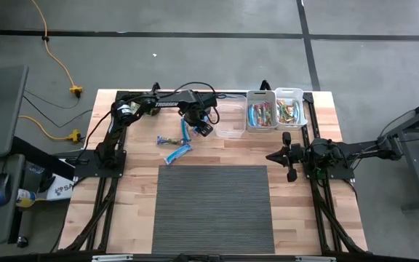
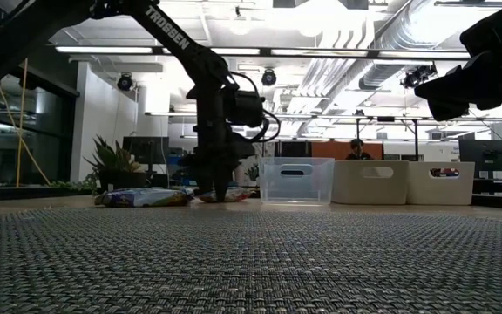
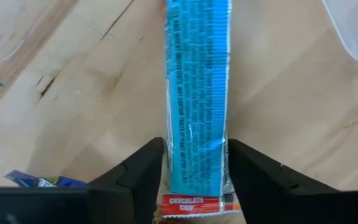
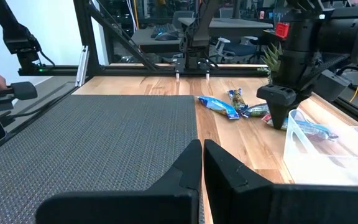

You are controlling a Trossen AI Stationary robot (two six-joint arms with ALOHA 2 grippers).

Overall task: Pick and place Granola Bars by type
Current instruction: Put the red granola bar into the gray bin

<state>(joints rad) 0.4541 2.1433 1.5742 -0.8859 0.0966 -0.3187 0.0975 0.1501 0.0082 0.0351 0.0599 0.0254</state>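
we find the left gripper (image 3: pixel 194 180) down on the bare wood just beside the clear bin (image 1: pixel 230 118), its fingers (image 3: pixel 143 167) set against both long edges of a bright blue bar (image 3: pixel 197 93), closing on it across the width. three more bars (image 1: pixel 174 148) lie loose on the table nearby. the right gripper (image 4: pixel 202 163) waits near the right edge with its fingers pressed together, holding nothing. in our judgement the bar is light and flat, its wrapper slick and crinkly; a grip across the narrow middle should hold without crushing.
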